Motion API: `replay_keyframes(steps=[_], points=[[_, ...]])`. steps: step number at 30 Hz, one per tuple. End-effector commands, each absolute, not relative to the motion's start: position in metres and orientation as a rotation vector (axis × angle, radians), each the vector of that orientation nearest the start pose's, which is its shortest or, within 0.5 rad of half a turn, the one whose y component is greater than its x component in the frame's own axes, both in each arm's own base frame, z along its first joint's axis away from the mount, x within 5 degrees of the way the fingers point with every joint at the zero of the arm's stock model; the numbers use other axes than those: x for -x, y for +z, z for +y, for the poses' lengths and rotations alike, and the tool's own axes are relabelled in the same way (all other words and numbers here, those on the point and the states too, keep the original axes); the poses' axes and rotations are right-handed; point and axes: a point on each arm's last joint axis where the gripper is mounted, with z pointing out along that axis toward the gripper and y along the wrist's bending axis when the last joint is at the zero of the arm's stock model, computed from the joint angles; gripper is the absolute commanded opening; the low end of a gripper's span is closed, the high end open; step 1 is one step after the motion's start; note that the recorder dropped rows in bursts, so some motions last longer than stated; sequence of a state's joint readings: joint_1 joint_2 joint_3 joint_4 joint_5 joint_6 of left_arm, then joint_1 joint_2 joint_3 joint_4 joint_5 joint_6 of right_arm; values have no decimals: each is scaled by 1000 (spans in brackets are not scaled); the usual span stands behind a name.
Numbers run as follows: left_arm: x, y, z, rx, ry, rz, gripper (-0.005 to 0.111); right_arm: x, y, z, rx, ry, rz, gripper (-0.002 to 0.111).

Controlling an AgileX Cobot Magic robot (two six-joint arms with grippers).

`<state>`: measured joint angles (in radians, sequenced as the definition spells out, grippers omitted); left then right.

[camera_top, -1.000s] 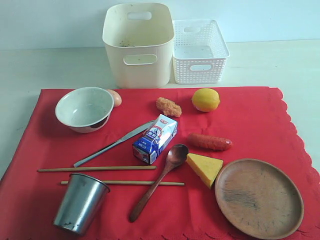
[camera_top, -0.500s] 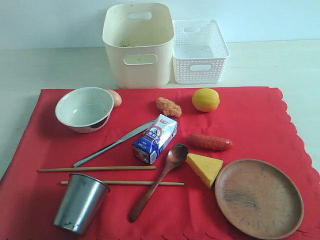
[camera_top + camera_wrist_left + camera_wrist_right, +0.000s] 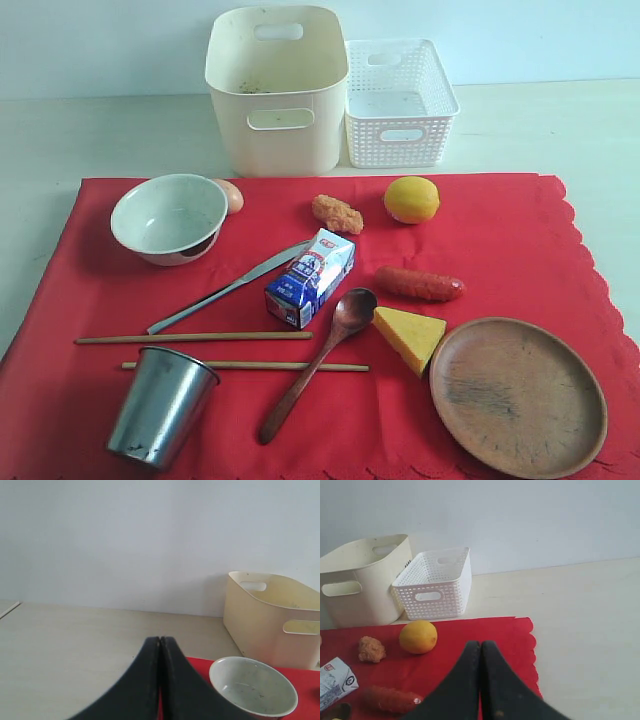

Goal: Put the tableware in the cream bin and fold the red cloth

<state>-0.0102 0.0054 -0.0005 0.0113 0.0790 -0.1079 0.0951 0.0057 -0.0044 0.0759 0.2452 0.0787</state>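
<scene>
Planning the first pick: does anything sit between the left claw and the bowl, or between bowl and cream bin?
Nothing visible separates left claw and bowl. An egg lies beside the bowl's rim, toward the cream bin.

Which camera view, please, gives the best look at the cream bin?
The exterior view: the cream bin stands whole there, with its open top, its inside and both handle cut-outs in sight. The left wrist view shows it cut off by the frame edge, and the right wrist view likewise shows only part of it.
</scene>
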Motion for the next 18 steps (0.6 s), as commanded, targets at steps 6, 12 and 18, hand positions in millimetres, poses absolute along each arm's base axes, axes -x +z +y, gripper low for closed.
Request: replay_keyframes(steps=[6,12,18], points=[[-56,206,-1,70,-86,1563,3,-56,205,6,-62,225,1582,0],[-56,206,-1,70,-86,1563,3,-55,218,5,-221,406,1424,0],[-56,206,-1,70,-86,1563,3,-54,227,4,-214,413,1344,0]])
